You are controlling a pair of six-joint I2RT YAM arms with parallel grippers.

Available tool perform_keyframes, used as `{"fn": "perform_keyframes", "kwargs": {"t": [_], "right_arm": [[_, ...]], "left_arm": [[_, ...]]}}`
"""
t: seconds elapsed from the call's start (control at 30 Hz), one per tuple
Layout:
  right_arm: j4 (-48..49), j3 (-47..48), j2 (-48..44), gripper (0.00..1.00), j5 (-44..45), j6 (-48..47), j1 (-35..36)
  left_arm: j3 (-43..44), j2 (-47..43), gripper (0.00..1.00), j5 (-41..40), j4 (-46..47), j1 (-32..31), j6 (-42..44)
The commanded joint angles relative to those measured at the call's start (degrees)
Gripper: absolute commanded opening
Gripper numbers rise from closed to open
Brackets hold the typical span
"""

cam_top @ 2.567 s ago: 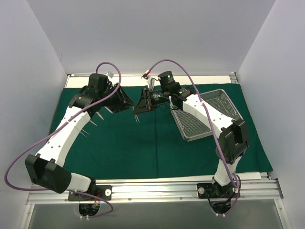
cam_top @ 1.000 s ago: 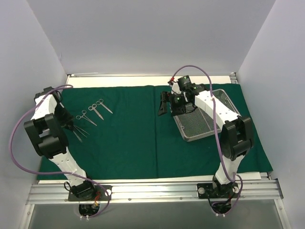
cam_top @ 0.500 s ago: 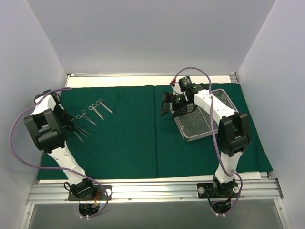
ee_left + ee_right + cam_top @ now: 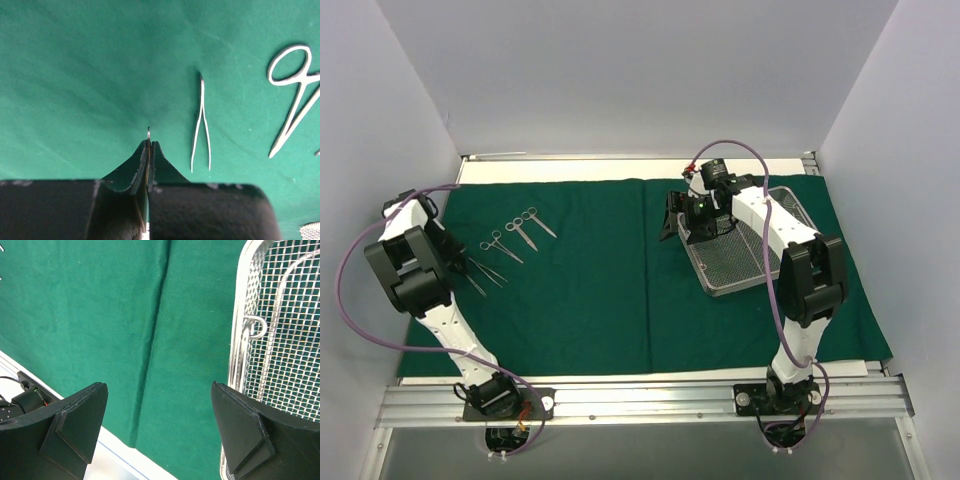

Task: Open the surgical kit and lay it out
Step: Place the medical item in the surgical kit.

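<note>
Left gripper (image 4: 149,143) squeezed shut on a thin steel tool (image 4: 148,130), likely light and slippery, beside small silver tweezers (image 4: 201,125); best held near its middle.

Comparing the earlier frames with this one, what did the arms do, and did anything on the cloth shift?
The left gripper swung from the centre back to the drape's left edge. Its fingers are shut on a thin steel instrument, beside the laid-out tweezers. The right gripper drew back rightward to the tray's left rim, open. The drape, tray and scissors stayed put over the last second.
</note>
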Motion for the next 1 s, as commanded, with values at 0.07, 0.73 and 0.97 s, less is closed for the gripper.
{"fn": "perform_keyframes", "kwargs": {"t": [0.07,0.73,0.97], "right_arm": [[-1.22,0.49,0.97,0.87,-0.75,-0.12,-1.18],[-1.39,1.01,2.29,0.87,-1.1,0.14,-1.8],[-1.22,1.01,2.38,0.87,-1.45,0.32,-1.8]], "left_arm": [[2.81,1.63,0.05,-0.2,1.0,1.23,1.61],[5.36,5.06,0.16,-0.99,1.35,1.5,1.79],[5.36,4.98,0.21,-1.25,1.35,1.5,1.7]]}}
